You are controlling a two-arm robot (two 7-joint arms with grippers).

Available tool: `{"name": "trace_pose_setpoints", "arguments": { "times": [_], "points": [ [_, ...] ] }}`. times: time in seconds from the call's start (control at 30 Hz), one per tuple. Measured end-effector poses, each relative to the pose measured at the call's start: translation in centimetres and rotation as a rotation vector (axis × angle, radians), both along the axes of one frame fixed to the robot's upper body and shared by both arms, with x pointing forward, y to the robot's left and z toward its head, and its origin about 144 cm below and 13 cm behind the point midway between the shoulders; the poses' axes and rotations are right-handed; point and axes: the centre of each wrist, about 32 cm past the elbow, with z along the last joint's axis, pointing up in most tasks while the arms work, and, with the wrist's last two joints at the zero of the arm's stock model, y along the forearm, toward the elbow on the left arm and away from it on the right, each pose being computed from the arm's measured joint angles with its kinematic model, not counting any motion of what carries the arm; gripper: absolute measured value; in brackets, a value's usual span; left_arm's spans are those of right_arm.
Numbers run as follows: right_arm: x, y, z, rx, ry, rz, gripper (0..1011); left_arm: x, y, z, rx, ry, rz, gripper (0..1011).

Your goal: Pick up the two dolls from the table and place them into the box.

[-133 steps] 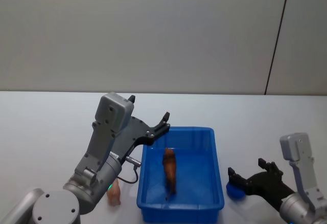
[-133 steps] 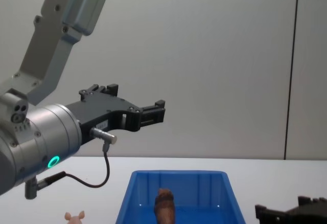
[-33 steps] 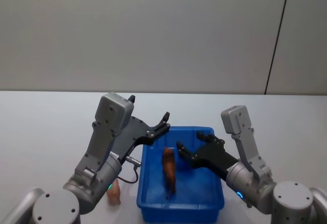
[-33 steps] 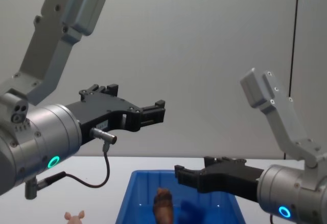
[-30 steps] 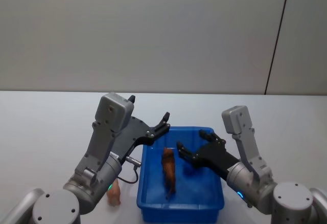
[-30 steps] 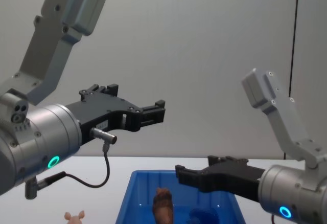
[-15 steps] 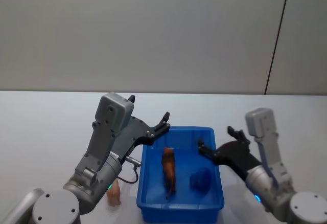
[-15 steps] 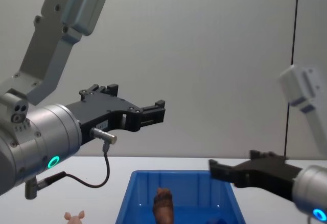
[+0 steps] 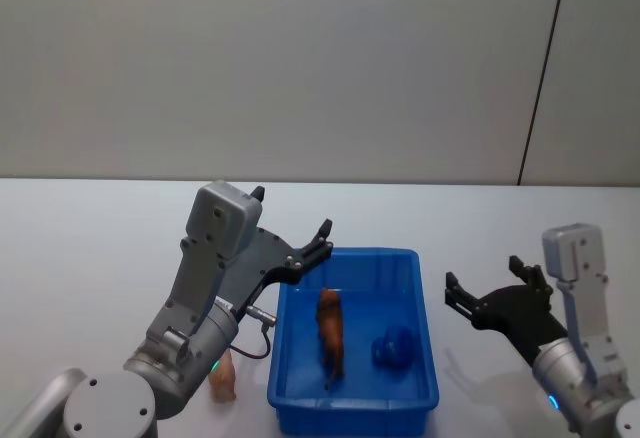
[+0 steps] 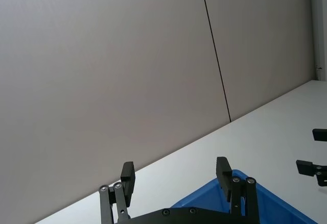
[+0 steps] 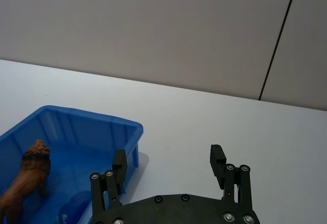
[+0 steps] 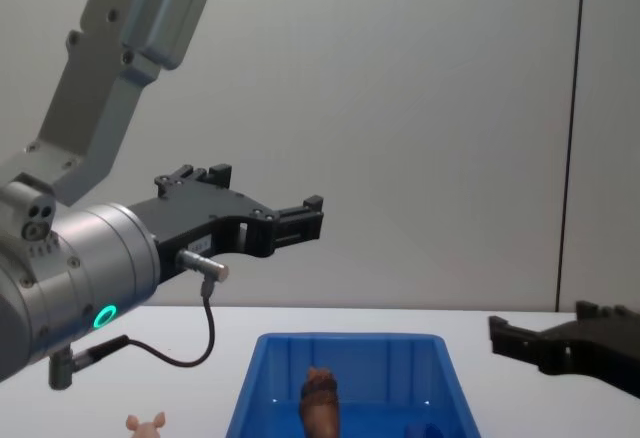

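The brown doll point(image 9: 331, 330) stands inside the blue box point(image 9: 350, 254) and also shows in the chest view point(image 12: 320, 396) and the right wrist view point(image 11: 29, 174). On the table point(image 9: 90, 258), just left of the box, stands the pink doll point(image 9: 222, 377) with its pointed ears point(image 12: 148, 423). My left gripper point(image 9: 292, 212) hangs open above the box's far left corner, holding nothing point(image 12: 265, 188) point(image 10: 175, 168). To the right of the box my right gripper point(image 9: 482, 276) is open and empty as well point(image 12: 540, 320) point(image 11: 168, 156).
A small blue lumpy toy point(image 9: 395, 346) lies in the right half of the box, close to the brown doll point(image 11: 76, 203). White tabletop stretches on both sides of the box. A grey wall stands behind the table.
The right gripper brought the blue toy from the table over the box, dropped it in, then drew back to the right of the box. The left arm stayed still.
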Motion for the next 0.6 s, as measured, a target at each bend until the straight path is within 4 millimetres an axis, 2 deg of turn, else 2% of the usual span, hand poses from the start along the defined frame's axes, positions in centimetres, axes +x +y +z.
{"name": "trace_pose_setpoints", "arguments": {
  "times": [0.6],
  "points": [
    [-0.85,-1.00,0.04,-0.008,0.004,-0.051,1001,-0.31,-0.04,-0.02,-0.023,0.056,0.030,1001]
  ]
}}
